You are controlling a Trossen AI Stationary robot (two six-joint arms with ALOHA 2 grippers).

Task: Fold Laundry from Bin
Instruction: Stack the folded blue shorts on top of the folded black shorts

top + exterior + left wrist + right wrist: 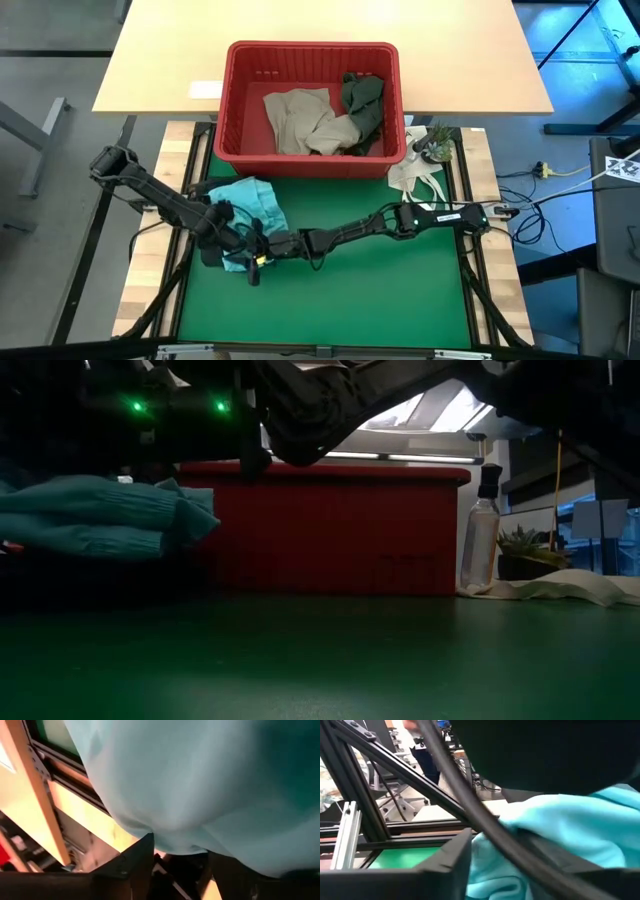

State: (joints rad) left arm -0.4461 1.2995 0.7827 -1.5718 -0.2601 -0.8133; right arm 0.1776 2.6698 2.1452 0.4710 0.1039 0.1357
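surface: green mat [380,290] in front of the red bin [312,155] | teal garment [252,205] bunched near bin's left front corner | left gripper [228,250]: part open, right gripper [262,252]: jaws apart, whether they are moving cannot be told | risk: cloth may be snagged, folds dragged loose

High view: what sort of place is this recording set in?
Likely a robotics lab or workshop: a framed bench with a green mat, loose cables on the floor, and a red bin of laundry staged largely on the mat, its back over a plain table.
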